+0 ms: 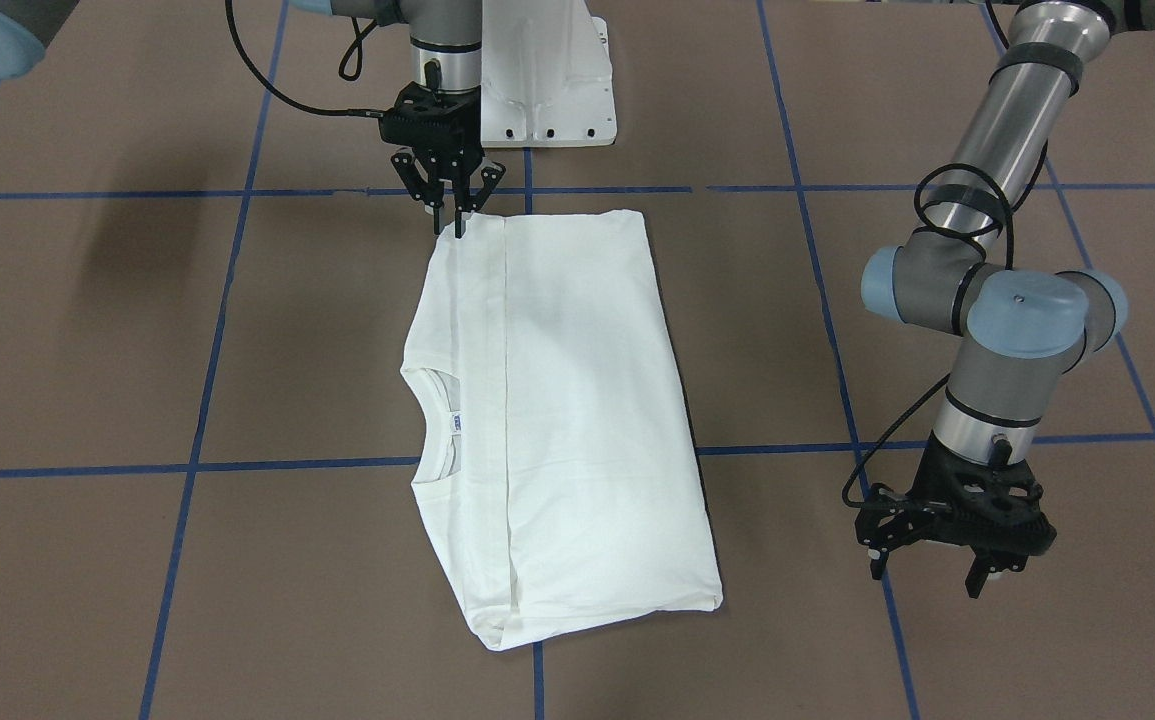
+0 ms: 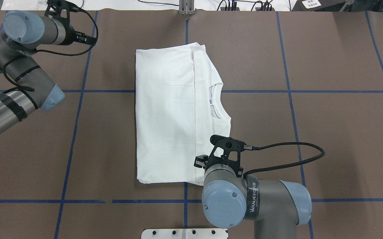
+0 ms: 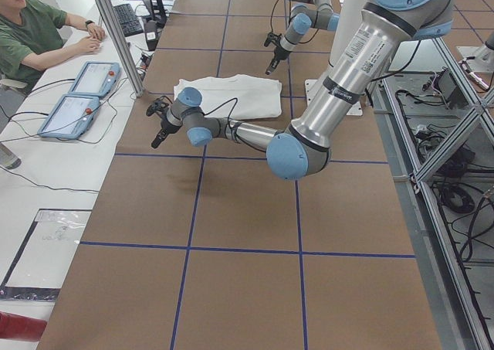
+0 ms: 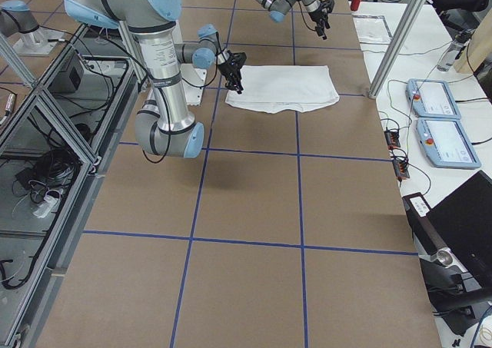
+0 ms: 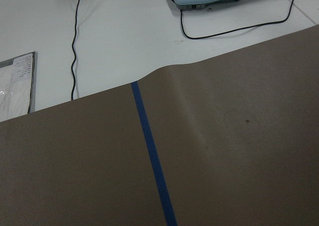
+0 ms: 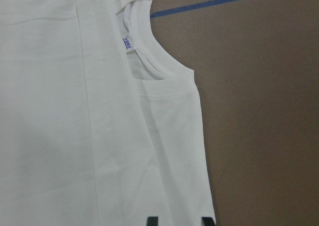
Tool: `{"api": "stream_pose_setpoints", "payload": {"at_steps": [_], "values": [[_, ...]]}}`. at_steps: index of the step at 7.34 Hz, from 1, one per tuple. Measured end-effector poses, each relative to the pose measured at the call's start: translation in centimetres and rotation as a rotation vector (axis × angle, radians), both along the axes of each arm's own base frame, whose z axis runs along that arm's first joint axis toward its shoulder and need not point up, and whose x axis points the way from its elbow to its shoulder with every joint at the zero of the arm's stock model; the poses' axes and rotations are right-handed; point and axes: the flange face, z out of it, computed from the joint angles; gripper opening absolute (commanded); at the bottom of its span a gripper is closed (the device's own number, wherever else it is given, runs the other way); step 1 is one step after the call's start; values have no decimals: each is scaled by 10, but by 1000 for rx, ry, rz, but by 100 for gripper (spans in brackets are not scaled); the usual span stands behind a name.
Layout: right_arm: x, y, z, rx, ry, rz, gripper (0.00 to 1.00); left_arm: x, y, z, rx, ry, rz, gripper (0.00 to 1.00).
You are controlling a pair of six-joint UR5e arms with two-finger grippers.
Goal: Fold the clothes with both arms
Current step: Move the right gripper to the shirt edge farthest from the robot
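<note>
Big brown table [image 1: 87, 350] with a blue tape grid, and the shirt [image 1: 577, 400] lies flat in the middle of it, folded into a long rectangle. One long side is flapped over, so a straight edge runs the whole length.

Left arm [image 1: 1012, 320] is bent at the elbow with its wrist pointing down, way off to the side of the shirt. Right arm [image 2: 264, 202] reaches out from the base and drops straight down at the shirt's near end.

Left gripper [image 1: 929, 578] hangs over bare table, well apart from the shirt, jaws spread wide with nothing in them.

Right gripper [image 1: 452, 222] points straight down at the shirt's near corner on the collar side. Its jaws are only a little apart. In the wrist view the two black fingertips [image 6: 152, 221] sit at the cloth's edge with flat fabric between them, so it looks let go rather than pinching.

The collar [image 6: 149, 61] peeks out on the robot's right-hand long edge, half covered by the flap, and the tiny label [image 6: 128, 42] sits just inside it.
</note>
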Motion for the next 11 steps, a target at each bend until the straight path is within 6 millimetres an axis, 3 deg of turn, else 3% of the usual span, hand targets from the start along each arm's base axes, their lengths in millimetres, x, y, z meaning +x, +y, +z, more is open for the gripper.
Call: {"api": "stream_pose_setpoints", "payload": {"at_steps": [1,3,6,7,9,11], "values": [[6,-19,-8,26,11,-8,100,0,0,-1,2,2,1,100],[7,-88,-41,32,26,-10,100,1,3,-5,8,7,4,100],[-38,-206,-75,-26,129,8,100,1,12,-3,4,20,27,100],[-54,-247,-78,-42,150,29,100,1,14,-3,2,24,34,100],[-78,-307,-54,-31,131,72,100,0,16,0,-4,27,37,100],[-81,-330,-35,-29,139,90,100,0,17,2,-7,26,37,100]]}}
